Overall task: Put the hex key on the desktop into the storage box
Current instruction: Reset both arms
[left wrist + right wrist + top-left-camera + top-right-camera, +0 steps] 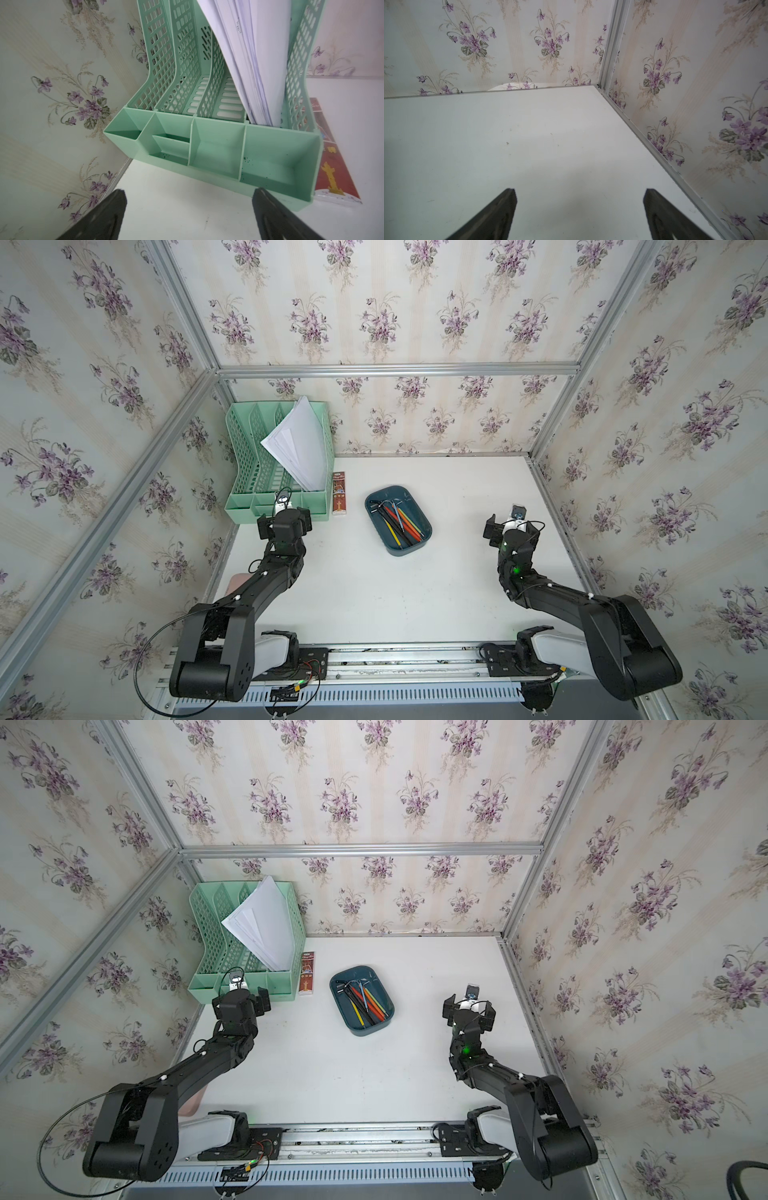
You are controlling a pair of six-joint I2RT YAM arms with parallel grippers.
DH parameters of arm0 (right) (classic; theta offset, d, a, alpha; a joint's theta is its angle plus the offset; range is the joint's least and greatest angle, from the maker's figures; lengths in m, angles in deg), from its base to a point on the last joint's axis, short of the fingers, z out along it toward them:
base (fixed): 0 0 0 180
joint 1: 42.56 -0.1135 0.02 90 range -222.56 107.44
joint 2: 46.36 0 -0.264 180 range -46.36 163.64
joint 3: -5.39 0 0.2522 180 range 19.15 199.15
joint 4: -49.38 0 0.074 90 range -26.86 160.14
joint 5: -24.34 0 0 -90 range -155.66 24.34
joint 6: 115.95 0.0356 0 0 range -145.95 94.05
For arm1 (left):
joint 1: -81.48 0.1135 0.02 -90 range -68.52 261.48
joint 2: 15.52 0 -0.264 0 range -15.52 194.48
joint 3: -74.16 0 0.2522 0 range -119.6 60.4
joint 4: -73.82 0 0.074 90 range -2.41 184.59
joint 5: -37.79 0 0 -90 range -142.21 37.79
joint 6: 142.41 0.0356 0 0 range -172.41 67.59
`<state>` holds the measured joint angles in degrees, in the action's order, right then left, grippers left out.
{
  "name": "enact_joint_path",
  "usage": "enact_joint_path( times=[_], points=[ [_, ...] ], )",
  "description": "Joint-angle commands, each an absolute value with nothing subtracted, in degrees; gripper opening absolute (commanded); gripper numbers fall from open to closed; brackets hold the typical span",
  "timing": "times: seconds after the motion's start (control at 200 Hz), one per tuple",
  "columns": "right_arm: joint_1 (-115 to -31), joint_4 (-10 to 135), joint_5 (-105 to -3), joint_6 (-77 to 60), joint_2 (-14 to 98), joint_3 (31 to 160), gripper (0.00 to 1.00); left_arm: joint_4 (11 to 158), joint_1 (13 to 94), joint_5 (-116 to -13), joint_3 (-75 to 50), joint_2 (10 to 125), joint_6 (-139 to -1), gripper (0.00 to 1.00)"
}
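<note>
Jaws of left gripper (190,193) are seen spread wide with nothing between them, over bare desktop (374,597) just in front of the mint-green file organizer (207,149). Jaws of right gripper (579,192) are likewise spread wide and empty, over bare desktop near the rail (654,149), well apart from the storage box (409,550). The hex key (384,509) is taken to be the thin silver-grey rod lying in the storage box among coloured pencils (405,526); its bend is seen at the far end. Its long axis is laid roughly along the box's long side, far-left to near-right. The storage box is set near mid-desktop on the same diagonal and is touched by neither gripper. The box and its contents are shown in both top views only. The organizer's front compartments, dark specks on their floors, are shown close in the left wrist view, with white papers (249,62) leaning in a rear slot and a red packet (332,155) just beside the organizer. Only desktop, rail and flowered wallpaper (550,41) are given by the right wrist view.
</note>
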<state>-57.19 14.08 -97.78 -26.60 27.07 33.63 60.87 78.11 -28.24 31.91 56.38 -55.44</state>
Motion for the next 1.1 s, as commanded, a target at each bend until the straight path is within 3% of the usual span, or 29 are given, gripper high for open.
enact_joint_path(
  times=[0.0, 0.35, 0.584, 0.679, 0.839, 0.924, 1.094],
  points=[
    [-56.7, 3.6, -98.3, -27.8, 29.8, 32.6, 1.00, 59.5, 78.1, -35.1, 31.4, 56.3, -57.4, 0.99],
    [-52.0, -7.0, -91.1, -26.2, 37.4, 32.2, 1.00, 59.4, 78.1, -33.7, 33.3, 56.7, -54.9, 0.99],
    [-49.3, -6.8, -84.7, -24.9, 39.1, 32.6, 1.00, 50.9, 78.1, -32.3, 34.0, 66.9, -54.8, 0.99],
    [-48.2, -15.1, -80.3, -25.6, 42.9, 30.6, 1.00, 53.7, 77.6, -37.0, 31.1, 69.6, -52.0, 0.99],
    [-47.8, -10.4, -78.8, -25.3, 41.6, 31.3, 1.00, 50.3, 78.2, -40.8, 33.8, 68.9, -51.7, 0.99],
    [-47.7, -13.4, -78.7, -25.5, 42.3, 31.0, 1.00, 40.4, 78.3, -43.8, 37.1, 71.8, -49.4, 0.99],
    [-47.7, -11.0, -78.8, -25.3, 41.6, 31.2, 1.00, 46.2, 78.6, -44.9, 35.5, 70.3, -50.2, 0.99]
  ],
)
